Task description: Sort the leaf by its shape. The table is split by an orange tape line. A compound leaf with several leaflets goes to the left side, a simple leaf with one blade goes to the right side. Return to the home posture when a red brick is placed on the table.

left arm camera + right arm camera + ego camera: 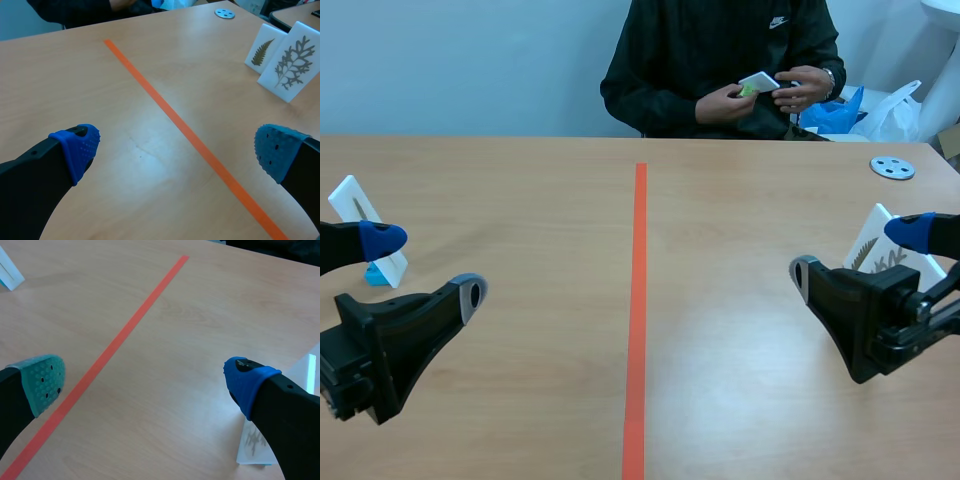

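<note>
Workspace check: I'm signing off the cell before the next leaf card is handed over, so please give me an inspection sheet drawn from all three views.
Surface: wooden table, split by an orange tape line; no red brick seen.
Job's things: one leaf card on a blue stand left of the line; two upright cards right of it, a fern card and a branching-leaf card; a person across the table holds another card.
Clutter: grey disc at the far right.
End effectors: left end effector open, holding nothing; right end effector open, holding nothing.
Cables: nothing seen.
Surroundings: blue bag and white bag beside the person.
</note>
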You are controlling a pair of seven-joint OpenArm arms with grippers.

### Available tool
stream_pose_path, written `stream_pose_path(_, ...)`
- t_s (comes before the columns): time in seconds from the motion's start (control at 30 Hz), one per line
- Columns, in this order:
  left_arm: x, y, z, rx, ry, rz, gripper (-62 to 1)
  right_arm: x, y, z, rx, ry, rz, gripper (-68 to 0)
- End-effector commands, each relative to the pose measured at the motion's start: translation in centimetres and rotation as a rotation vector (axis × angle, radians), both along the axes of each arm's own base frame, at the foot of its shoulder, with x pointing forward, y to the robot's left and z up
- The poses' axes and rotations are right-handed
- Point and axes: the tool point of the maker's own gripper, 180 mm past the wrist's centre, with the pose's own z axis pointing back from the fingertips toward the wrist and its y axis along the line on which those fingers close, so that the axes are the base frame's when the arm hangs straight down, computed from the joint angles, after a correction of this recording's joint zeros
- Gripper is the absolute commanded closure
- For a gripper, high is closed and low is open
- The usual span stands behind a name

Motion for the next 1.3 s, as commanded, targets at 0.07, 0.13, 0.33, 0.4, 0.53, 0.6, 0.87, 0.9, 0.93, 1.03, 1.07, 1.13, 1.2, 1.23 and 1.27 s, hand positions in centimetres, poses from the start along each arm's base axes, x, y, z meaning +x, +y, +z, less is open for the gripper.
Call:
stream_pose_path(0.07, 0.17, -0.47, 0.54, -0.04, -0.017, 0.003, -62.3, 0.32, 0.02, 1.08, 0.0, -0.034, 0.008, -67.9)
stream_pose_path(0.13, 0.07, -0.73, 0.47, -0.045, -0.014, -0.003, -62.3, 0.32, 0.03, 1.09, 0.001, -0.034, 0.008, -67.9)
stream_pose_path(0.33, 0.05, -0.79, 0.46, -0.047, -0.013, -0.005, -62.3, 0.4, 0.06, 1.43, 0.011, -0.051, 0.007, -67.9)
stream_pose_path(0.4, 0.09, -0.78, 0.61, -0.052, -0.02, -0.003, -62.3, 0.4, 0.06, 1.42, 0.01, -0.051, 0.007, -67.9)
stream_pose_path(0.53, 0.11, -0.78, 0.71, -0.055, -0.025, -0.002, -62.3, 0.52, 0.05, 1.55, 0.01, -0.056, 0.007, -67.9)
stream_pose_path(0.6, 0.11, -0.78, 0.7, -0.055, -0.024, -0.002, -62.3, 0.52, 0.05, 1.55, 0.01, -0.056, 0.007, -67.9)
stream_pose_path(0.87, 0.09, -0.78, 0.65, -0.053, -0.022, -0.003, -62.3, 0.52, 0.05, 1.55, 0.01, -0.056, 0.007, -67.9)
stream_pose_path(0.9, 0.09, -0.78, 0.65, -0.053, -0.022, -0.003, -62.3, 0.52, 0.05, 1.55, 0.01, -0.056, 0.007, -67.9)
stream_pose_path(0.93, 0.09, -0.78, 0.65, -0.053, -0.022, -0.003, -62.3, 0.52, 0.05, 1.55, 0.01, -0.056, 0.007, -67.9)
stream_pose_path(1.03, 0.09, -0.78, 0.65, -0.053, -0.022, -0.003, -62.3, 0.52, 0.05, 1.55, 0.01, -0.056, 0.007, -67.9)
stream_pose_path(1.07, 0.09, -0.78, 0.65, -0.053, -0.022, -0.003, -62.3, 0.52, 0.05, 1.55, 0.01, -0.056, 0.007, -67.9)
stream_pose_path(1.13, 0.1, -0.79, 0.65, -0.053, -0.022, -0.003, -62.3, 0.52, 0.05, 1.55, 0.01, -0.056, 0.007, -67.9)
stream_pose_path(1.2, 0.08, -0.79, 0.59, -0.051, -0.019, -0.004, -62.3, 0.52, 0.05, 1.55, 0.01, -0.056, 0.007, -67.9)
stream_pose_path(1.23, 0.06, -0.8, 0.5, -0.048, -0.015, -0.005, -62.3, 0.52, 0.05, 1.55, 0.01, -0.056, 0.007, -67.9)
stream_pose_path(1.27, 0.03, -0.8, 0.38, -0.044, -0.01, -0.005, -62.3, 0.52, 0.05, 1.54, 0.01, -0.056, 0.007, -67.9)
